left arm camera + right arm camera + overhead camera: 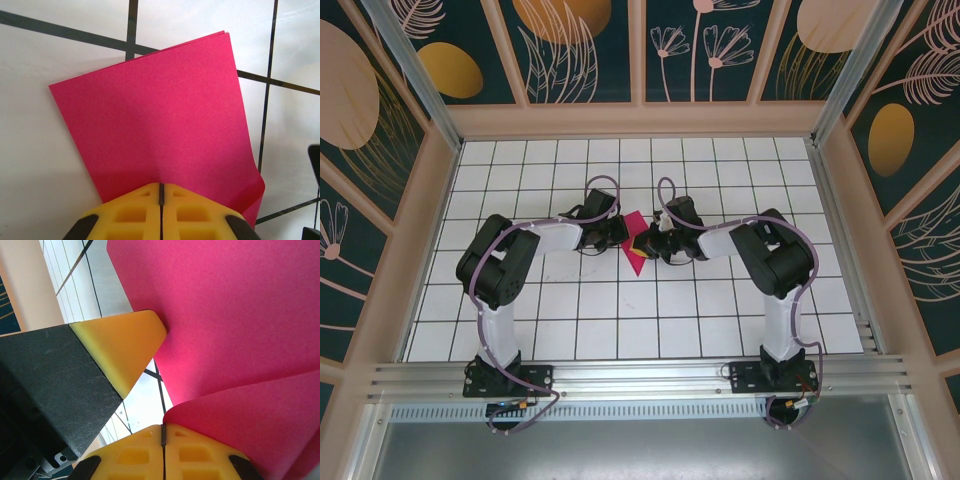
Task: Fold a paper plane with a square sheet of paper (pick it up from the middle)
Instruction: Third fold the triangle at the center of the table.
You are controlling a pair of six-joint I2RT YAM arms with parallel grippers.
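The square sheet of paper [636,246] is magenta-pink and folded double, with two layers showing at its far edge [165,115]. It lies between the two grippers on the middle of the table. My left gripper [620,238] is shut, and the sheet's near edge runs straight out from its yellow fingertips [161,186]. My right gripper [656,246] is shut at a curled-up flap of the sheet [250,425], whose edge ends at its jaw line [163,426]. The left gripper's yellow finger [122,347] touches the sheet's side edge. A paper plane is out of view.
The white table with a black grid [620,310] lies below. Enclosure walls with aluminium posts [440,150] stand left, right and back. Both arm bases [505,375] sit on the rail at the near edge.
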